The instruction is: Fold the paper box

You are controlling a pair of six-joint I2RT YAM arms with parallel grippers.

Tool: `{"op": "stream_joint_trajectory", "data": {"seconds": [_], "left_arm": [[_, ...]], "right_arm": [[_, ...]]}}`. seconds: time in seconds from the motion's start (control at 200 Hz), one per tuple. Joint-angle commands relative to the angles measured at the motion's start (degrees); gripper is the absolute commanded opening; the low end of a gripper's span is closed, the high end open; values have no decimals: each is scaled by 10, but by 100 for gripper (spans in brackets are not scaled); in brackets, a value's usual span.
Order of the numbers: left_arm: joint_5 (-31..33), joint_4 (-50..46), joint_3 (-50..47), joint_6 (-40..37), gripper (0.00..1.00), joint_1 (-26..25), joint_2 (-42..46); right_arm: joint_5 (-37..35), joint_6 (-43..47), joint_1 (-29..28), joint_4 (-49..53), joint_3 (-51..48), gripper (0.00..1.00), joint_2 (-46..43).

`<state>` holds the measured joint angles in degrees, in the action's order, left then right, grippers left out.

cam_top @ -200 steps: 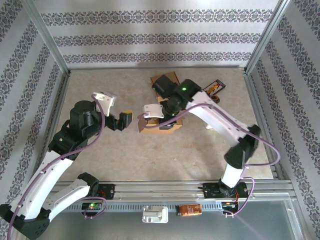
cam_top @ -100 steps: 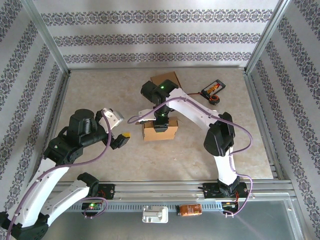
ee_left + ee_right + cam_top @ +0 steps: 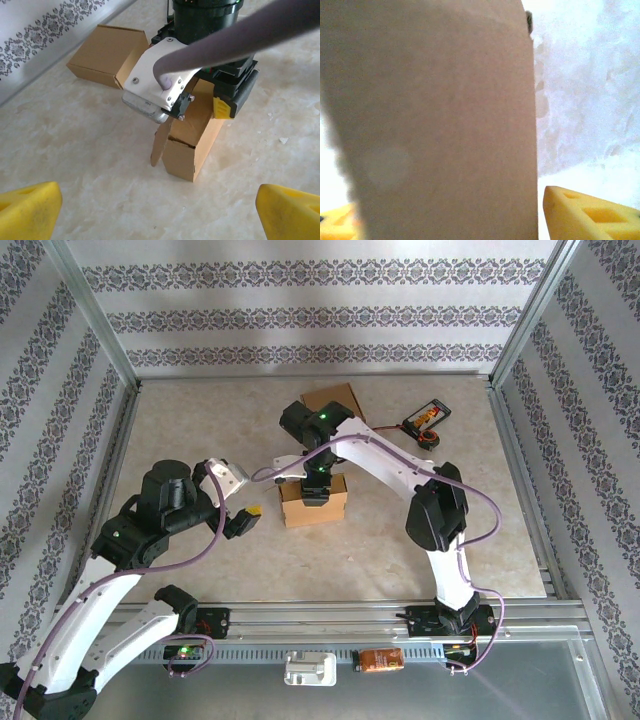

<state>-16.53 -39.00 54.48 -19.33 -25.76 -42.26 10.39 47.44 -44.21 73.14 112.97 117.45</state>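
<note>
The brown paper box stands upright in the middle of the table. One side flap hangs loose at its left. My right gripper is down on top of the box, open. Its yellow fingers straddle the cardboard, with a gap on the right side. In the left wrist view one yellow finger shows beside the box's upper edge. My left gripper hovers open to the left of the box, apart from it. Its yellow fingertips hold nothing.
A second, folded brown box lies behind the first, near the back wall. A dark phone-like object and a small ring lie at the back right. Metal frame rails run along both sides.
The right arm swung in over the box and stood it upright, then nudged it slightly left. The left gripper pulled back and down, away from the box.
</note>
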Motion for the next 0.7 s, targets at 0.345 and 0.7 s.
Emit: {"op": "stream_joint_trajectory", "data": {"seconds": [0.345, 0.7], "left_arm": [[-41, 37, 4, 10, 100, 3, 3], [37, 50, 73, 250, 100, 4, -93]], "right_arm": [[89, -65, 37, -61, -31, 78, -99], [155, -432, 162, -348, -241, 82, -272]]}}
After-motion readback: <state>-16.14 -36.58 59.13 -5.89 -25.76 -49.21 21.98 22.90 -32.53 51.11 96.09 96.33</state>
